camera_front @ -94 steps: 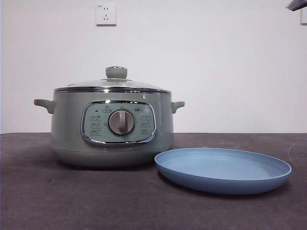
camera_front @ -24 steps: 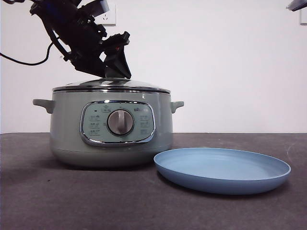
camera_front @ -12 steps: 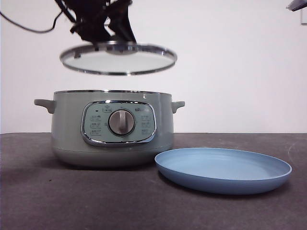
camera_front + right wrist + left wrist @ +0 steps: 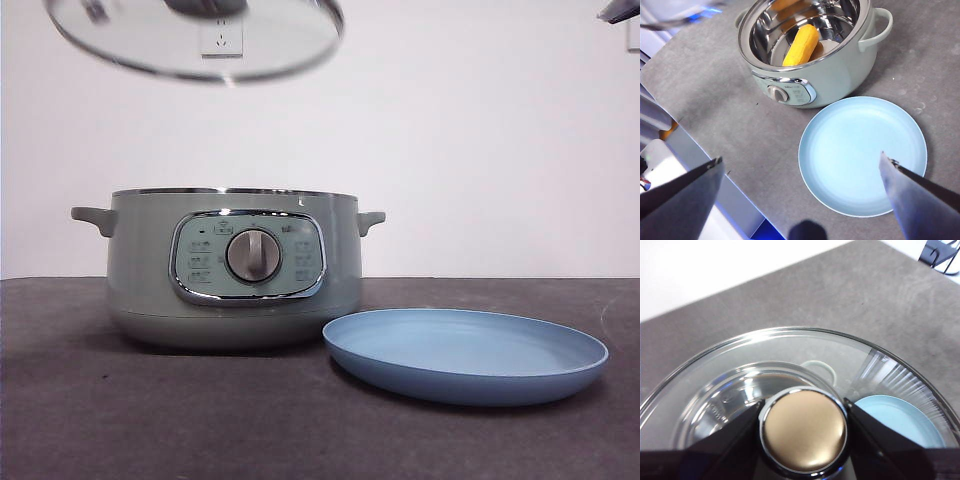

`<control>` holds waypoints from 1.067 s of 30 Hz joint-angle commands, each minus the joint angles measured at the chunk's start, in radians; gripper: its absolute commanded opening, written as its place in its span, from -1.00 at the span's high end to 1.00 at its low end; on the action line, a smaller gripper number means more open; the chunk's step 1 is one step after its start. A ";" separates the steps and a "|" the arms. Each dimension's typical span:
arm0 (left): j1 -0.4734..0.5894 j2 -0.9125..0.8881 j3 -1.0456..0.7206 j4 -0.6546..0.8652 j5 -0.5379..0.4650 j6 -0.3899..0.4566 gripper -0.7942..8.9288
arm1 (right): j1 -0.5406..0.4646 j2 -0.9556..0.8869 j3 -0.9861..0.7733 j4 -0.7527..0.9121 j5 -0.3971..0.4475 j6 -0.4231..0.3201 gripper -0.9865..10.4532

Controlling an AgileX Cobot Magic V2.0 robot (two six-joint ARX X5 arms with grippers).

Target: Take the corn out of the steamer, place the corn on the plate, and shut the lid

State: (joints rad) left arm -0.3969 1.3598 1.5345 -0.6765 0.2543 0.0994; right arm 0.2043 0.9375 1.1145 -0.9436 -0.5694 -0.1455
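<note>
The glass lid point(image 4: 195, 40) hangs high above the open steamer point(image 4: 235, 265), tilted, at the top of the front view. My left gripper point(image 4: 804, 427) is shut on the lid's knob point(image 4: 805, 427), one jaw on each side of it. Inside the steamer point(image 4: 810, 47) lies the yellow-orange corn point(image 4: 801, 45) on the steel bottom. The light blue plate point(image 4: 465, 352) sits bare on the table beside the steamer. My right gripper point(image 4: 800, 175) hovers high above the plate point(image 4: 862, 155) with its jaws wide open and nothing between them.
The table top point(image 4: 120, 420) is dark grey. A wall socket point(image 4: 221, 38) shows through the lid. In the right wrist view the table's edge point(image 4: 715, 155) runs close to the steamer, with equipment beyond it. A black tip point(image 4: 620, 10) of an arm sits at the top right corner.
The left gripper came down onto the lid's knob, shut on it and lifted the lid off the steamer. In the last half second the lid rose higher and tilted.
</note>
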 commanded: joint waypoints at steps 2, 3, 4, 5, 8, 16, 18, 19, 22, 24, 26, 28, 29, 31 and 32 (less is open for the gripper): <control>-0.003 -0.114 0.025 -0.049 0.008 0.060 0.85 | 0.001 0.000 0.002 0.004 0.000 0.007 -0.22; -0.002 -0.142 0.025 -0.080 0.006 0.068 0.85 | 0.001 0.001 0.002 0.004 -0.001 0.007 -0.22; -0.002 -0.171 0.025 -0.114 0.005 0.076 0.85 | 0.001 0.001 0.002 0.005 0.000 0.007 -0.22; -0.002 -0.198 0.024 -0.147 0.005 0.084 0.85 | 0.001 0.002 0.002 0.008 0.000 0.007 -0.22; -0.002 -0.264 0.024 -0.222 0.002 0.090 0.85 | 0.001 0.005 0.002 0.031 0.000 0.008 -0.22; -0.003 -0.424 0.012 -0.369 -0.054 0.087 0.85 | 0.002 0.028 0.002 0.180 -0.001 0.106 -0.21; -0.003 -0.469 -0.010 -0.369 -0.055 0.084 0.85 | 0.011 0.048 0.002 0.227 -0.001 0.140 -0.21; -0.003 -0.492 -0.024 -0.373 -0.063 0.082 0.85 | 0.021 0.061 0.002 0.254 -0.001 0.158 -0.21; -0.003 -0.549 -0.061 -0.399 -0.071 0.068 0.85 | 0.064 0.116 0.002 0.356 -0.001 0.204 -0.08; -0.003 -0.579 -0.085 -0.405 -0.070 0.053 0.85 | 0.098 0.158 0.003 0.431 0.000 0.230 0.01; -0.002 -0.607 -0.104 -0.418 -0.070 0.046 0.85 | 0.145 0.213 0.008 0.515 0.009 0.265 -0.01; -0.002 -0.630 -0.115 -0.435 -0.070 0.035 0.85 | 0.193 0.279 0.029 0.572 0.065 0.288 -0.09; -0.003 -0.639 -0.117 -0.446 -0.070 0.035 0.85 | 0.216 0.316 0.050 0.580 0.096 0.287 -0.15; -0.002 -0.655 -0.117 -0.467 -0.070 0.034 0.85 | 0.257 0.394 0.102 0.581 0.140 0.286 -0.18; -0.002 -0.663 -0.117 -0.475 -0.070 0.033 0.85 | 0.277 0.431 0.131 0.580 0.156 0.286 -0.18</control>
State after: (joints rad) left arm -0.3969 0.7120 1.4128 -1.1866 0.1837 0.1448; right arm 0.4641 1.3312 1.2209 -0.3729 -0.4263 0.1242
